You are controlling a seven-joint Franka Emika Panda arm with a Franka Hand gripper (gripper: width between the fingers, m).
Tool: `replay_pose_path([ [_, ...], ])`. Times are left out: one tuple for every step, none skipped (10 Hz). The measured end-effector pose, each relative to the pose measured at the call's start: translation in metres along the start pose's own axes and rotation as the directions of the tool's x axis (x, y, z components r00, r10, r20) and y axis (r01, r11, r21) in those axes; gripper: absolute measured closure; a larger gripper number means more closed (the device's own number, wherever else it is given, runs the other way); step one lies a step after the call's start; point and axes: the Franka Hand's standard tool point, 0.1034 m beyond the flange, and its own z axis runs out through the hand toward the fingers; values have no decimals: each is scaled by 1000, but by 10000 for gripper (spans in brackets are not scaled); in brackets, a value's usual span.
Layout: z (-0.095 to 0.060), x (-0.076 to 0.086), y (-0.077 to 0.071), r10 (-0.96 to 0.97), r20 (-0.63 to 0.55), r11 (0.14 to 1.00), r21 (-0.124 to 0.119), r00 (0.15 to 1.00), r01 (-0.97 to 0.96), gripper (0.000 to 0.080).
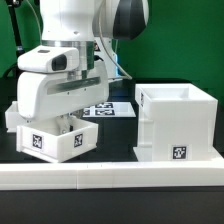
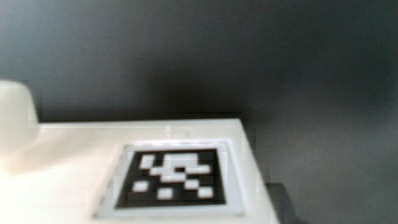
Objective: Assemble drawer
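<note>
The drawer's tall white casing (image 1: pixel 176 122) stands on the exterior view's right, open side up, with a tag low on its front. A small white tray (image 1: pixel 56 140) with tags on its faces sits at the left. My gripper (image 1: pixel 66 124) reaches down into or onto this tray, and its fingertips are hidden by the hand and the tray wall. The wrist view shows a white tagged face of the tray (image 2: pixel 171 176) very close and blurred, with a white rounded shape (image 2: pixel 15 112) beside it. A second white piece (image 1: pixel 10 116) shows partly behind the arm.
The long low white rail (image 1: pixel 110 176) runs across the front of the black table. The marker board (image 1: pixel 104 108) lies flat behind, between the tray and the casing. A green wall stands at the back.
</note>
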Motion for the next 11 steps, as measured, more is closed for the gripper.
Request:
replay_pose_path([
  [1, -1, 0, -90, 6, 996, -1, 996, 90, 757],
  [5, 1, -3, -212, 16, 977, 2, 977, 212, 757],
  [5, 7, -6, -300, 26, 954, 14, 953, 300, 757],
  [4, 13, -6, -382, 38, 924, 30, 923, 381, 757],
  [3, 18, -7, -419, 46, 908, 34, 907, 417, 757],
  [2, 18, -6, -470, 50, 882, 35, 881, 469, 757],
  [3, 16, -5, -504, 50, 864, 38, 863, 502, 757],
  [3, 15, -5, -553, 52, 833, 41, 832, 551, 757],
  [3, 15, -5, -535, 53, 845, 40, 843, 533, 757],
  [3, 16, -5, -536, 53, 844, 39, 843, 534, 757],
  [2, 20, -4, -541, 52, 841, 37, 839, 540, 757],
])
